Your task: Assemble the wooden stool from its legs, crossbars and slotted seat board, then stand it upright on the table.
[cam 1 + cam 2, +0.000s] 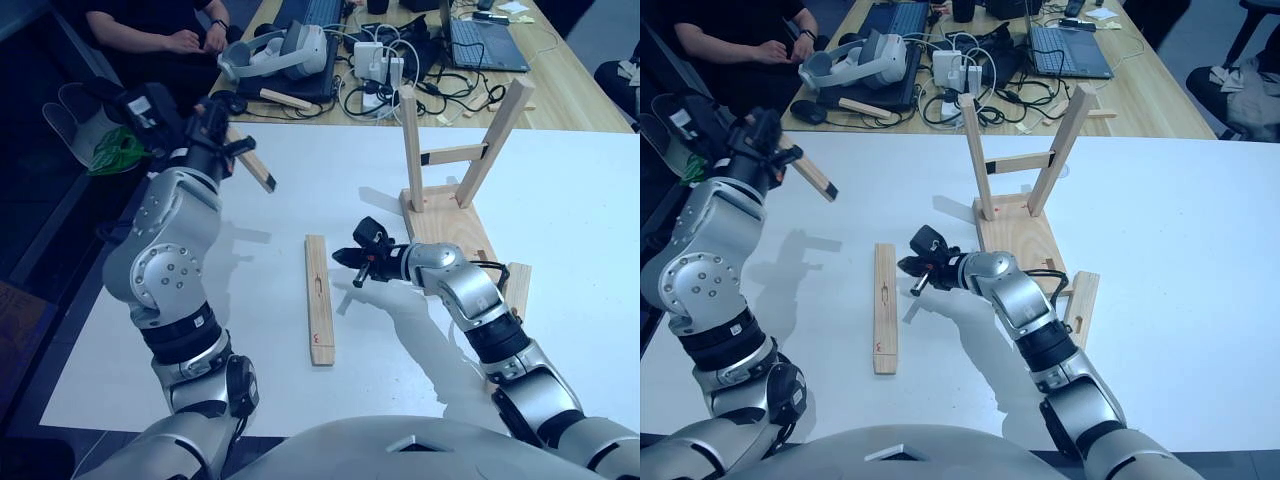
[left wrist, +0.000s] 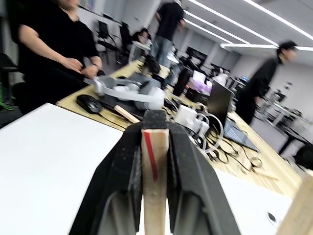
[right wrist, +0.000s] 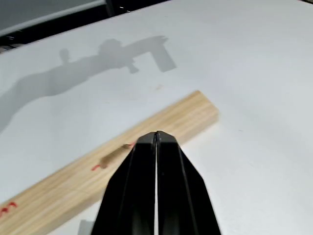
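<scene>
My left gripper [image 1: 218,140] is raised over the table's far left corner, shut on a short wooden piece [image 1: 256,166] with a red mark [image 2: 150,155] near its end. My right gripper [image 1: 347,257] hovers low over the middle of the table, shut with nothing in it, just right of a wooden leg [image 1: 318,300] lying flat. Behind it, the slotted seat board [image 1: 447,235] lies on the table with two legs [image 1: 410,140] [image 1: 496,128] standing up from it, joined by a crossbar [image 1: 455,154]. Another wooden piece [image 1: 517,288] lies beside my right forearm.
Beyond the white table [image 1: 150,330] is a wooden desk [image 1: 570,95] crowded with a headset [image 1: 275,52], laptops, cables and a loose wooden stick [image 1: 285,98]. A person sits at the far left behind it.
</scene>
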Tool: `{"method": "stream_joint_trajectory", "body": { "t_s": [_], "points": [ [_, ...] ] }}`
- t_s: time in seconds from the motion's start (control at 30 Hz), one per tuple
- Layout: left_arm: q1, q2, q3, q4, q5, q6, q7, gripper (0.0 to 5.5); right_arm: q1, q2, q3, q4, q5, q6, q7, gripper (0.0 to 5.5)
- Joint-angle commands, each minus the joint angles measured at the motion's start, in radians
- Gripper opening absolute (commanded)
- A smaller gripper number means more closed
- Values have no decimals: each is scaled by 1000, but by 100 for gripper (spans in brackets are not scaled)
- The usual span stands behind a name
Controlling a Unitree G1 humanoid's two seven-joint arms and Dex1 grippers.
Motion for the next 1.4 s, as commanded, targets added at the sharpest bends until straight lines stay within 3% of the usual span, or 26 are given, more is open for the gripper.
{"method": "stream_joint_trajectory", "body": {
  "t_s": [0.03, 0.23, 0.5, 0.77, 0.97, 1.07, 1.17, 1.4],
  "points": [
    [-37, -21, -6, 36, 35, -70, -7, 43, -69, -18, 58, 32, 23, 69, 96, 0],
    [-54, -54, -16, 69, 53, -119, -8, 43, -214, 64, 141, 255, -10, 46, 182, 0],
    [-70, -101, -25, 99, 81, -173, 0, 43, -314, 130, 235, 500, -181, -22, 93, 0],
    [-82, -116, -23, 114, 95, -202, -1, 43, -411, 231, 70, 903, -242, -136, -245, 0],
    [-84, -127, -29, 116, 106, -212, 1, 43, -468, 266, -93, 1043, -211, -317, -414, 0],
    [-82, -130, -33, 114, 114, -216, -2, 43, -470, 273, -182, 1003, -172, -446, -450, 0],
    [-79, -131, -40, 111, 124, -221, -7, 43, -399, 236, -195, 827, -168, -422, -404, 0],
    [-78, -133, -49, 112, 131, -230, -18, 43, -25, -32, -103, -32, -175, 77, -238, 0]
  ]
}}
